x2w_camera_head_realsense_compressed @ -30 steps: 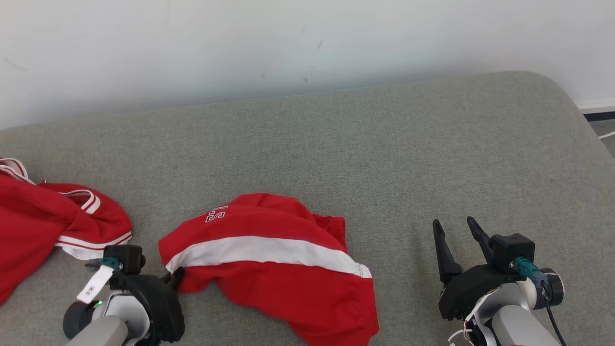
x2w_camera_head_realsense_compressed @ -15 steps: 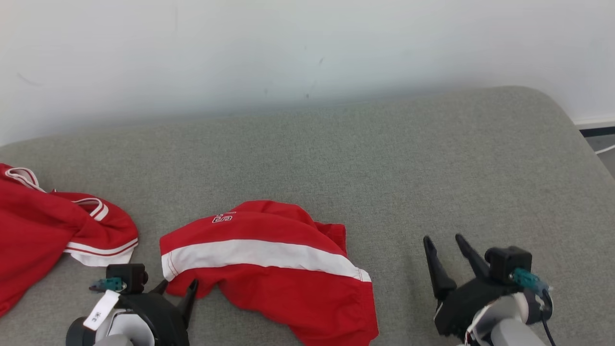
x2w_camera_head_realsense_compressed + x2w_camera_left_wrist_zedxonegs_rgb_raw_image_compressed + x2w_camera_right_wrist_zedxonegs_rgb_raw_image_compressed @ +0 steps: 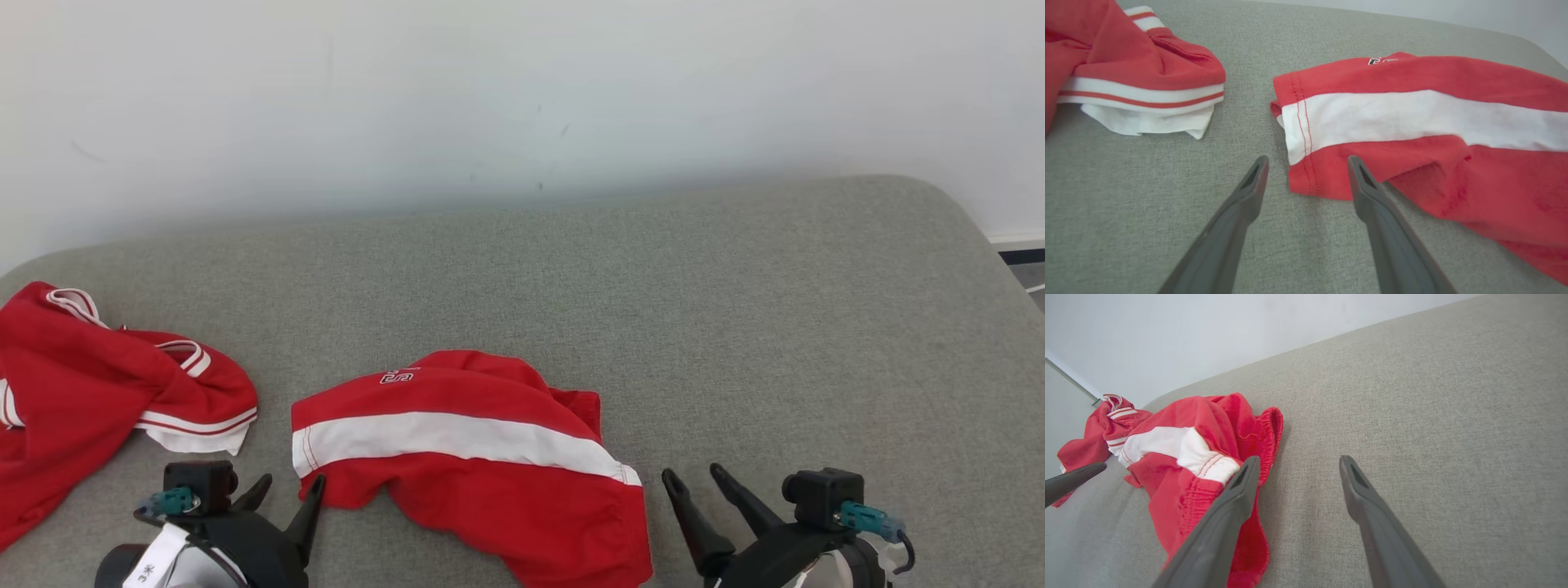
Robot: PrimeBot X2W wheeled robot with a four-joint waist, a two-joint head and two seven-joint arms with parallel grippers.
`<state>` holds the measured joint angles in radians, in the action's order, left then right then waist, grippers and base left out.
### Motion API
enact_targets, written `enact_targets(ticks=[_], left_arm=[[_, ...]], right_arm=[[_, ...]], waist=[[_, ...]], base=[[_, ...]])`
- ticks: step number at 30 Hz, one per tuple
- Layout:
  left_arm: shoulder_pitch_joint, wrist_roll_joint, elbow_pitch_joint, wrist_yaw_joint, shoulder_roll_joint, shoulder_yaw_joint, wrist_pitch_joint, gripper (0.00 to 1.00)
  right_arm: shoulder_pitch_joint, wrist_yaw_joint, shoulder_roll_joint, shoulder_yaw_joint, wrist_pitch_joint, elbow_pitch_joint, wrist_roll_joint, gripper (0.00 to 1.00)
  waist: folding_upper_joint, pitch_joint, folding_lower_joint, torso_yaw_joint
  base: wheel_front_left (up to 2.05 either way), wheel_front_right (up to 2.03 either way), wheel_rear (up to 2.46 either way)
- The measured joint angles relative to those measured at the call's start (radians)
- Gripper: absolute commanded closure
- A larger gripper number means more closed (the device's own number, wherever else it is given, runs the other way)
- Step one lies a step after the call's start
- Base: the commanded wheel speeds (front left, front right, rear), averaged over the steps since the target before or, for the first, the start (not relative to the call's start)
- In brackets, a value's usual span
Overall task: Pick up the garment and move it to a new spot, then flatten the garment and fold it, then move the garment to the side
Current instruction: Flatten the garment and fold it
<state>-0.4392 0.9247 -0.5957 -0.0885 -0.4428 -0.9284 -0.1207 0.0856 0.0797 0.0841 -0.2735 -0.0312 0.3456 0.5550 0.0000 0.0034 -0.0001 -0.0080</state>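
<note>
While the red shorts (image 3: 490, 498) (image 3: 1412, 118) (image 3: 1180, 416) lie rumpled on the near middle of the grey upholstered surface (image 3: 735, 327), a broad white stripe runs across them from left to right. The left gripper (image 3: 287, 490) (image 3: 1307, 163) sits at their near-left hem, its 2 fingers spread and holding nothing. The right-hand finger is just beside the hem; whether it touches the cloth cannot be told. The right gripper (image 3: 694, 478) (image 3: 1299, 461) rests near the shorts' right end, fingers likewise spread and empty. A second red garment (image 3: 82, 384) (image 3: 1126, 61) with white-and-red trim lies apart at the far left. A white wall (image 3: 490, 82) stands behind.
</note>
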Motion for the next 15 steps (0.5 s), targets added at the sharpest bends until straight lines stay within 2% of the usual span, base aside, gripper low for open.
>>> enact_targets(ticks=[15], left_arm=[[-0.019, 0.017, 0.038, -0.005, -0.022, 0.011, 0.025, 0.00]], right_arm=[[-0.050, 0.013, -0.010, -0.033, 0.118, -0.190, 0.082, 0.00]], waist=[[0.0000, 0.021, 0.0000, 0.003]], base=[[0.00, 0.00, 0.00]])
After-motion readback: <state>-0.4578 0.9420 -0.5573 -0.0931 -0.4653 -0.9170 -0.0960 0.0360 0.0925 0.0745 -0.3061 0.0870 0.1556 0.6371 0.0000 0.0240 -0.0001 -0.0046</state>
